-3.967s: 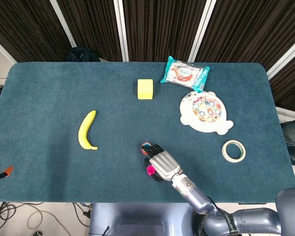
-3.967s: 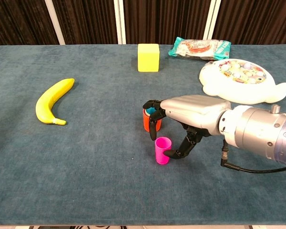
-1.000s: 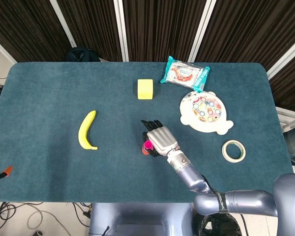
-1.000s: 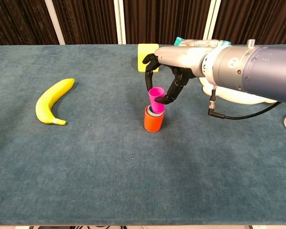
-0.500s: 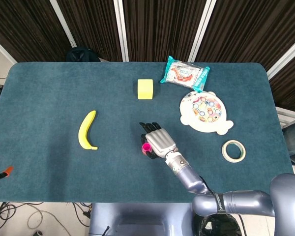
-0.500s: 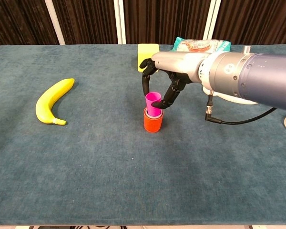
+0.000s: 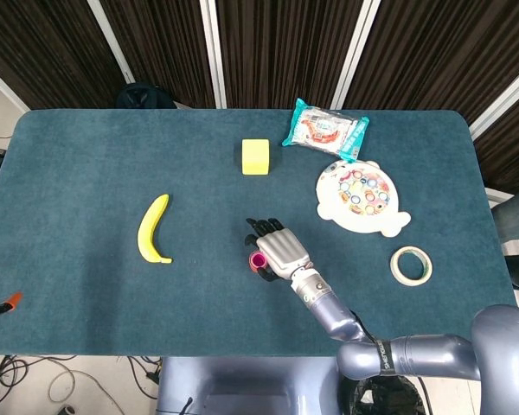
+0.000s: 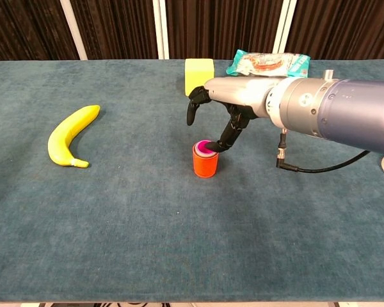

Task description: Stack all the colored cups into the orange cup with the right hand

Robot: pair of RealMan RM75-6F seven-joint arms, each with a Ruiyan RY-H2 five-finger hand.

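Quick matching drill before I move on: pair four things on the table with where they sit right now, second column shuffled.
Things:
1. pink cup
2. banana
3. yellow block
4. tape roll

Places:
A. far side of the table, beside the snack packet
B. nested down inside the orange cup
C. on the robot's right, near the toy plate
D. alone on the robot's left side

Pairs: 1-B, 2-D, 3-A, 4-C. The right hand hangs over the cups, one fingertip at the pink rim.
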